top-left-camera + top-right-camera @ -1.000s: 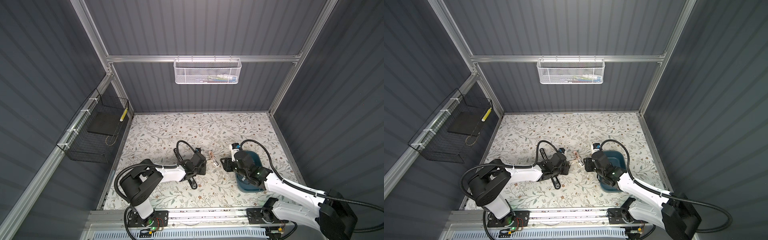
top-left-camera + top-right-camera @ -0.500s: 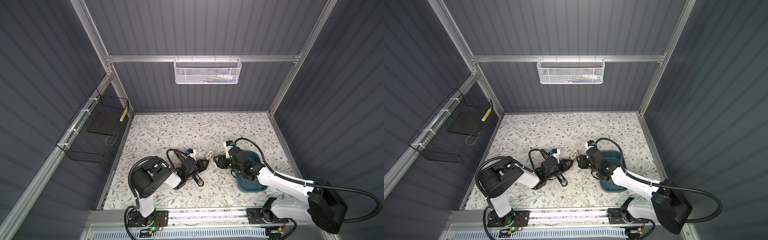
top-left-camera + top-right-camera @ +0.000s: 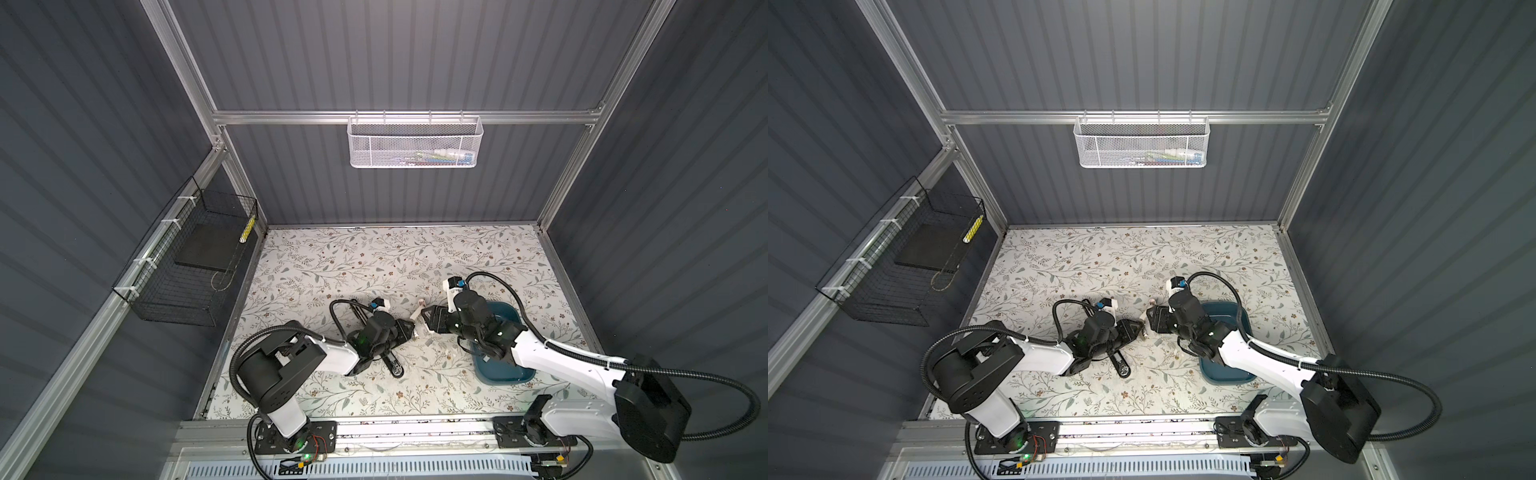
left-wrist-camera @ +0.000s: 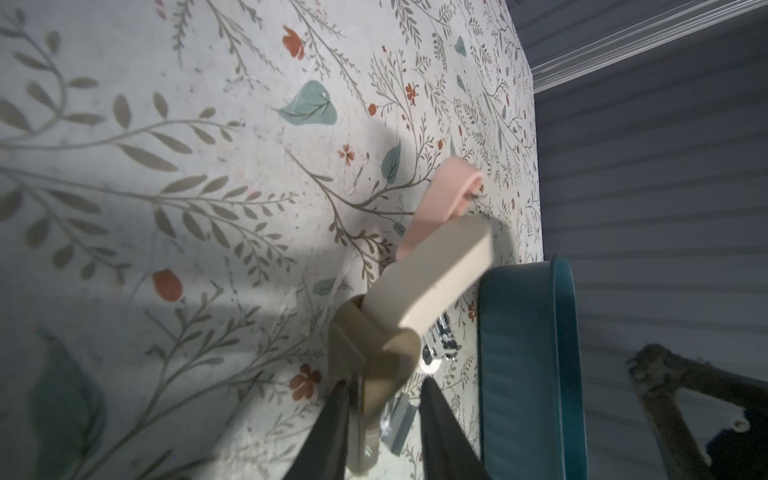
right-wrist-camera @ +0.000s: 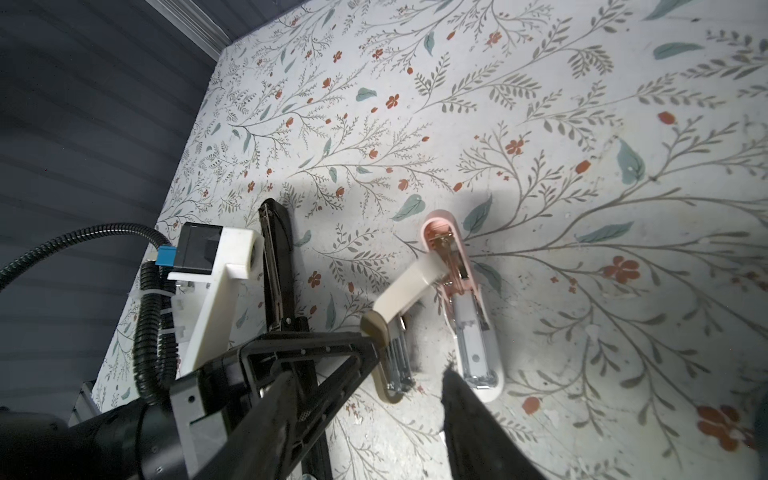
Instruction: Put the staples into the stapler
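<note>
A beige stapler (image 4: 432,278) lies swung open on the floral mat, its rear end between the fingers (image 4: 332,419) of my left gripper (image 4: 384,415). One finger touches it and the other stands off, so the jaws are slightly open. Beside it lies a pink stapler (image 5: 469,316), also open, with its metal channel bare. A grey strip of staples (image 4: 401,422) rests on the mat by the beige stapler. My right gripper (image 5: 374,399) hovers open over both staplers' front ends, holding nothing. In both top views the grippers (image 3: 409,330) (image 3: 1152,320) meet at mid-table.
A black stapler (image 5: 276,266) (image 3: 390,363) lies open under my left arm. A dark teal tray (image 3: 498,374) sits under my right arm, close to the staplers (image 4: 528,332). A white mesh basket (image 3: 413,143) hangs on the back wall and a black wire basket (image 3: 187,270) on the left wall.
My right gripper has moved left from the tray towards the staplers and opened wider. My left arm has turned its gripper, and its jaws have loosened on the beige stapler.
</note>
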### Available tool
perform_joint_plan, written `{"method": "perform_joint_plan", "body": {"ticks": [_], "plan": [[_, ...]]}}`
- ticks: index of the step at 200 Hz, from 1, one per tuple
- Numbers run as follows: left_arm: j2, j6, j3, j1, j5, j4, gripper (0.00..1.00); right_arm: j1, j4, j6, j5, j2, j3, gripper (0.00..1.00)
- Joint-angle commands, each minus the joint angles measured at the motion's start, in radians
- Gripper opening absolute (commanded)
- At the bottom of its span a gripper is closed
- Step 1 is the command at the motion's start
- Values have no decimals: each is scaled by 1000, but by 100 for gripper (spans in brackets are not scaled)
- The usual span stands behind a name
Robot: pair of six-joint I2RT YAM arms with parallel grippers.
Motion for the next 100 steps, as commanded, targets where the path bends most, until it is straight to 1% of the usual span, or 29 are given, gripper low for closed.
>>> {"method": "perform_joint_plan", "body": {"ticks": [1,37,58,74,100], "plan": [[-79,60,37,-5,-42,-167,31,3,-4,-6,12,-45,24,60],[-200,71,3,-5,-85,-257,30,6,-11,-12,5,-51,29,61],[-212,78,-2,-5,-94,-304,31,6,-12,-9,15,-40,24,61],[-211,106,22,-5,-99,-353,32,8,-19,-10,12,-27,26,60],[-200,190,115,-5,-97,-485,42,11,-54,-18,45,-8,25,59]]}}
